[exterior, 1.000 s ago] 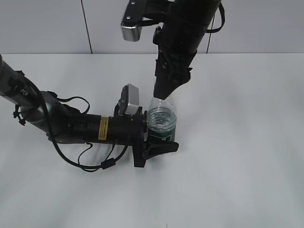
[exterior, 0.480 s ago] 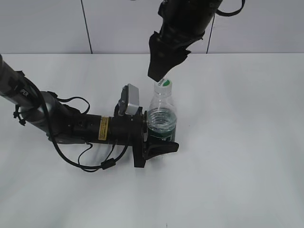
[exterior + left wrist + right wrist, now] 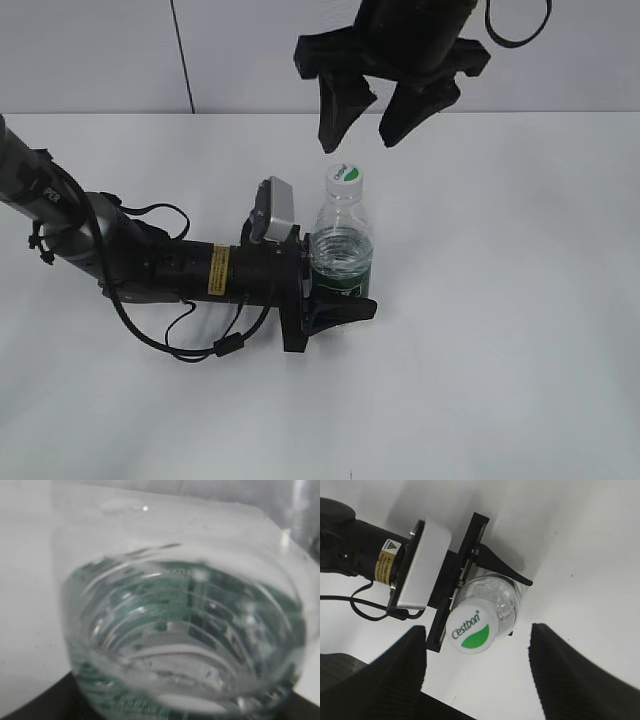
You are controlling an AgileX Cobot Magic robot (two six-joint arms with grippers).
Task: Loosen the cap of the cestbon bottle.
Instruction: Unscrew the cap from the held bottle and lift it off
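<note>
Table [image 3: 520,300], white, fills the lower frame of the exterior view. My left arm [image 3: 150,262] lies across centre-left, its claw [image 3: 335,292] pinching the bottle [image 3: 342,255] round the green label band and holding it upright at mid-frame. My right claw [image 3: 365,125] hangs at top centre, fingers spread wide, clear of the cap [image 3: 345,180] and touching nothing. The cap sits directly below the gap between those fingers; the bottle's long axis runs vertically, in line with that claw's approach, so I judge a straight descent would bring the fingers either side of it. My right claw is the nearer one to the cap. The right wrist view shows the cap top [image 3: 471,632], with green patch and lettering, centred between the two dark fingers [image 3: 395,665]. The left wrist view shows only ribbed bottle wall [image 3: 185,625], blurred and close, with no cap.
</note>
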